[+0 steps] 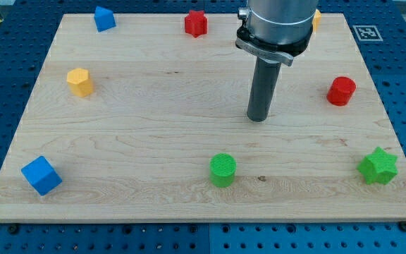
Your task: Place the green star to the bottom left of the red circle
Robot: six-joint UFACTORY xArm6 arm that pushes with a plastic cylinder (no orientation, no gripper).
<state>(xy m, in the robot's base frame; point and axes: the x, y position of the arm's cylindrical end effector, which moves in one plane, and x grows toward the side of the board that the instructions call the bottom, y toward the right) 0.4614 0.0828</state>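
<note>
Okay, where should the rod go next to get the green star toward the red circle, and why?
Probably swing my tip toward the view's bottom right, around to the right side of the green star. The star sits near the board's bottom right corner, below and right of the red circle, while my tip is mid-board, touching no block. A leftward push from there should carry it to the circle's bottom left.

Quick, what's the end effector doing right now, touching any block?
My tip: no jaws, holding nothing, touching no block; green star lies toward the view's bottom right, red circle above it.
</note>
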